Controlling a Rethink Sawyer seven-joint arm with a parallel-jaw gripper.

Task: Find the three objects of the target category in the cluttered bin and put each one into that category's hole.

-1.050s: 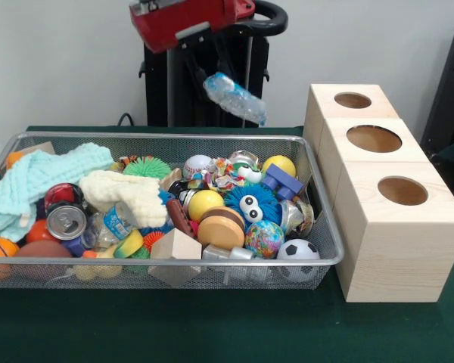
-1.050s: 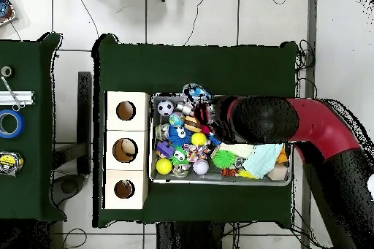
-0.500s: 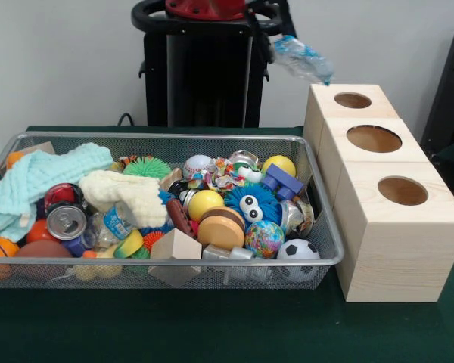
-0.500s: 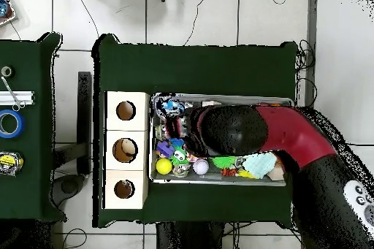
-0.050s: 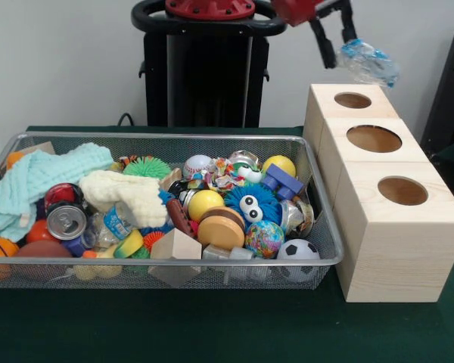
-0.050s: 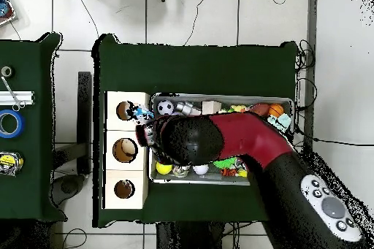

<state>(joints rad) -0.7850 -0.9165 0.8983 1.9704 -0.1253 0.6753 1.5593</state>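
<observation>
My gripper (image 5: 339,45) is raised high at the upper right of the front view, shut on a crumpled clear plastic bottle (image 5: 369,62) with a blue label. The bottle hangs in the air, in line with the near wooden box and its small hole (image 5: 352,100). In the overhead view the bottle (image 6: 140,113) shows beside the top box's hole (image 6: 125,110), at the left end of the wire bin (image 6: 219,180). The red and black arm (image 6: 219,138) hides much of the bin there. Another clear bottle (image 5: 113,221) lies in the bin near a soda can (image 5: 66,221).
Three wooden boxes stand in a row right of the bin, with a large middle hole (image 5: 374,138) and a near hole (image 5: 402,190). The wire bin (image 5: 174,137) holds balls, a mint cloth (image 5: 38,178), blocks and fuzzy toys. Tools lie on a side table (image 6: 14,100).
The arm has swung further right with the bottle, from above the bin's right end to above the boxes. Nothing in the bin has moved.
</observation>
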